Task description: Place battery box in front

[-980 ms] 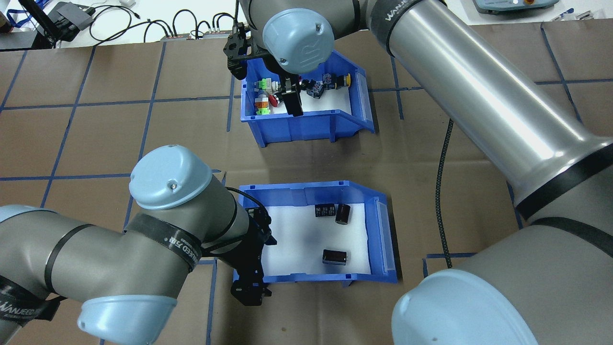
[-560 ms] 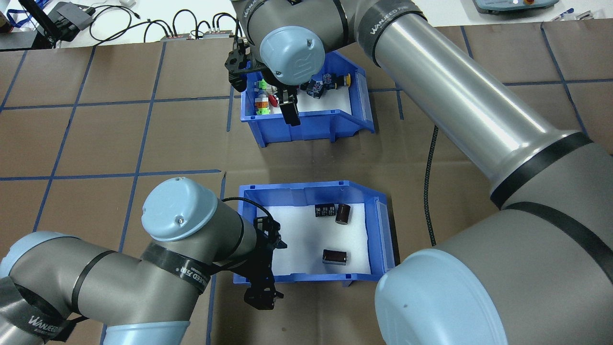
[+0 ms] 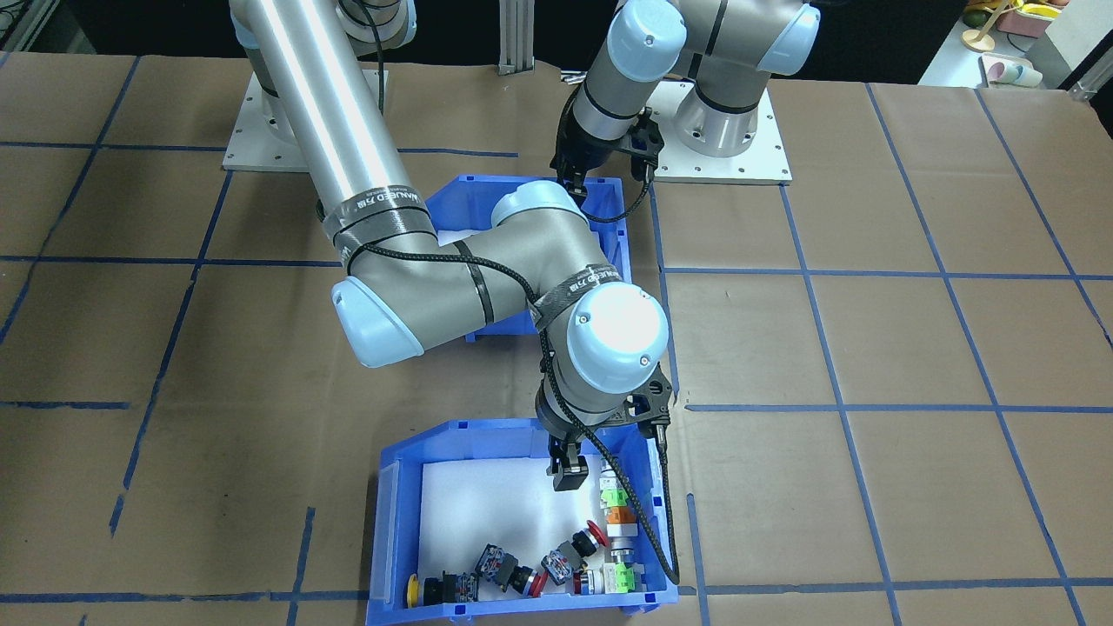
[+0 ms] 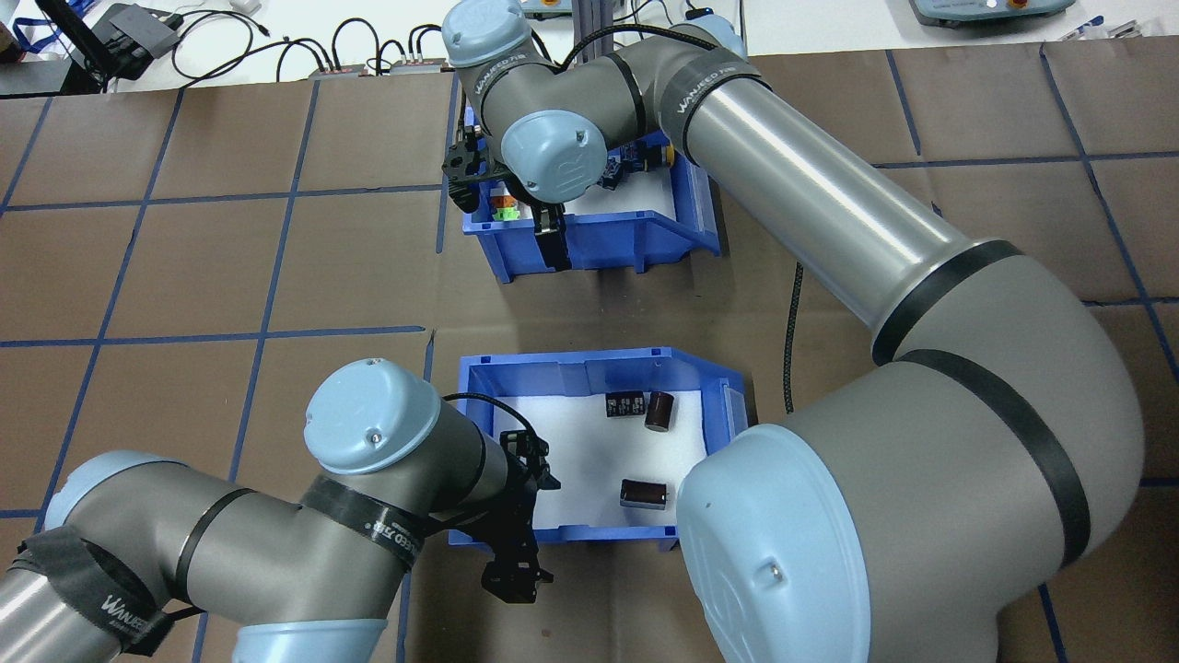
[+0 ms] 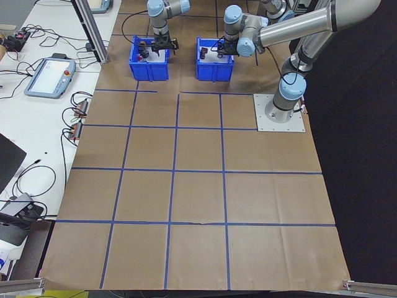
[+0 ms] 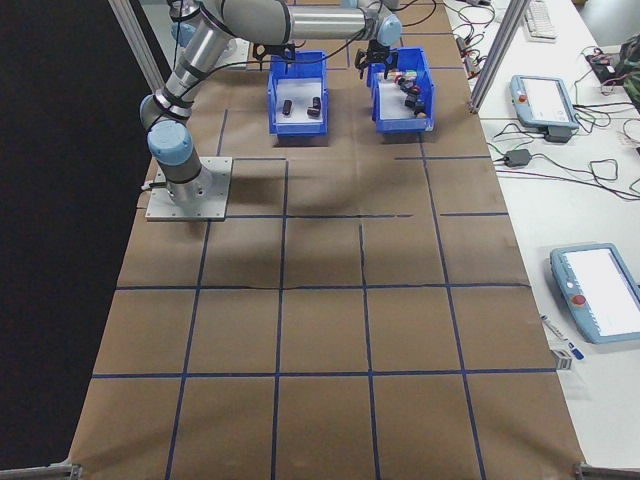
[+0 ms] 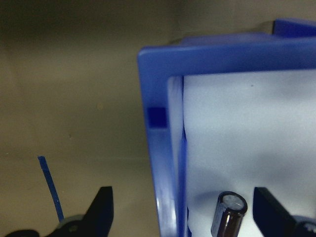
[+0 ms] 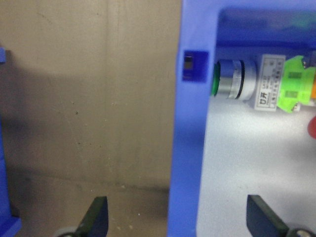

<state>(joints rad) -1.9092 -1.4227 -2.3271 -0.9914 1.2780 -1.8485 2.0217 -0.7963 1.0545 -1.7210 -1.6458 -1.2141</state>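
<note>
The battery box [image 4: 589,442] sits nearest the robot, not yet gripped; the left gripper [image 4: 516,562] straddles its near wall, jaws spread wide (nothing held). Beyond the battery box, the right gripper [image 4: 551,241] likewise spans the switch bin's [image 4: 599,244] wall, unclosed. The swap seems barely begun

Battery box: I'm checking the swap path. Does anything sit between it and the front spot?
Yes. The switch bin occupies the spot ahead of the battery box, with bare table between them. The right pincer straddles that bin's wall, open; the left pincer straddles the battery box's wall, open.
</note>
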